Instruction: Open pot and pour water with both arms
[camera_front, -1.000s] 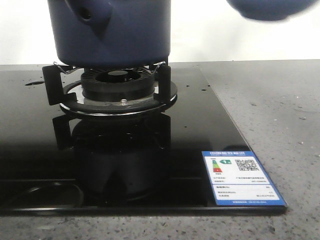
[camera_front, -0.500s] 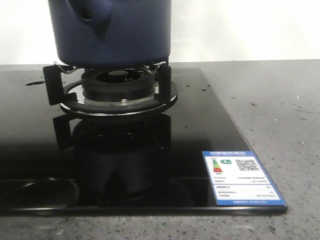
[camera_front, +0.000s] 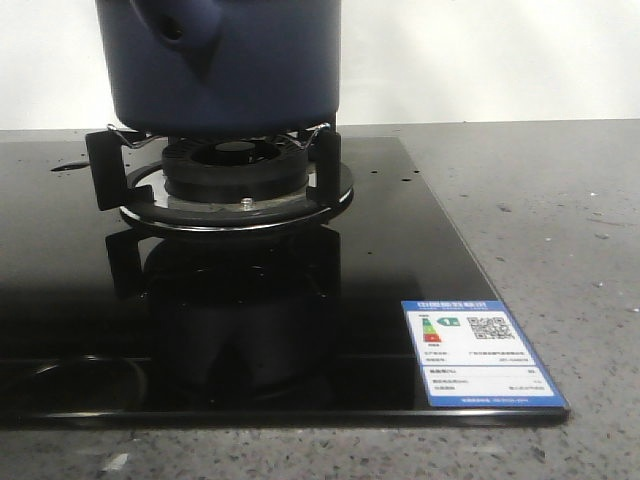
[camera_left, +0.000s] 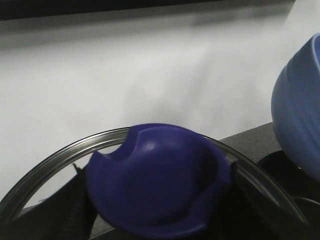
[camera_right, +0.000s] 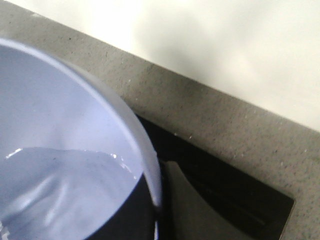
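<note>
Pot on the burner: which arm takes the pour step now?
Right, probably. Its wrist view looks into a pale blue bowl already holding water. The left wrist view is filled by a dark blue knob on a glass lid, so that arm looks occupied. The pot sits on the burner.

Unevenly lit, dim in the left wrist view, mirror reflections on the black glass hob (camera_front: 250, 300), wall overexposed, both wrist views soft with close-range blur.
</note>
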